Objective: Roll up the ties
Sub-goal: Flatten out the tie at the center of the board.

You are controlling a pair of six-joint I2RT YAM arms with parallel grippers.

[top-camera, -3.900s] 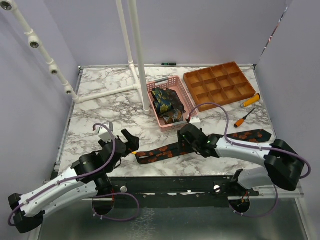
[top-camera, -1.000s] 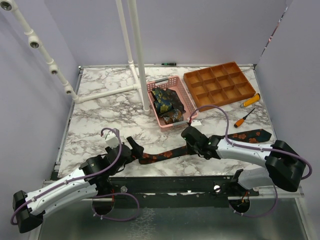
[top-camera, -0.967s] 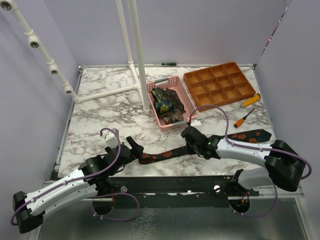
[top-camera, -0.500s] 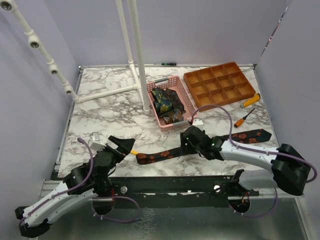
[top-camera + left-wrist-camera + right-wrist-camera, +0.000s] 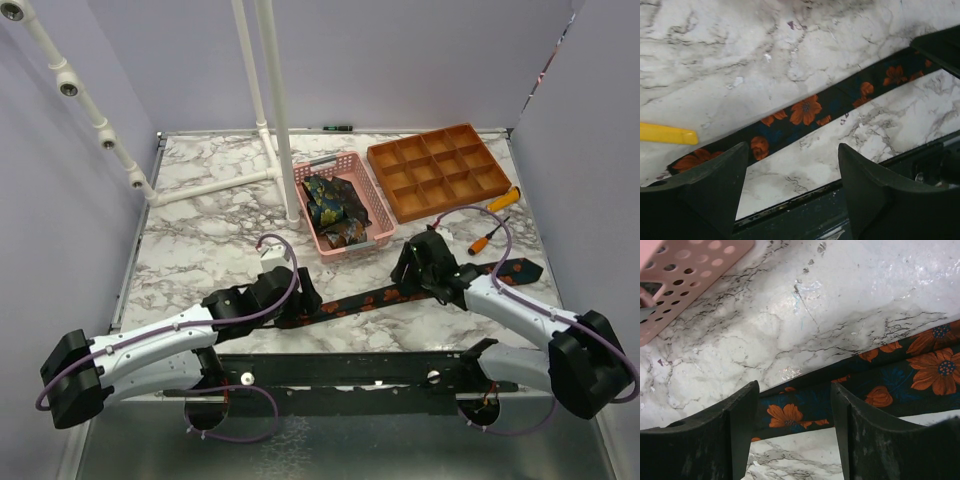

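While left gripper and right gripper stand open over the flowered tie, pink basket at centre holding paisley ties, orange tray upper right.

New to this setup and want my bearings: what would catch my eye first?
A long dark fabric necktie with orange flowers lies stretched flat along the near edge of the white marble table. Behind it, mid-table, a pink perforated plastic basket holds bundled dark ties with yellow-blue paisley.

Flowered tie before parted end effector
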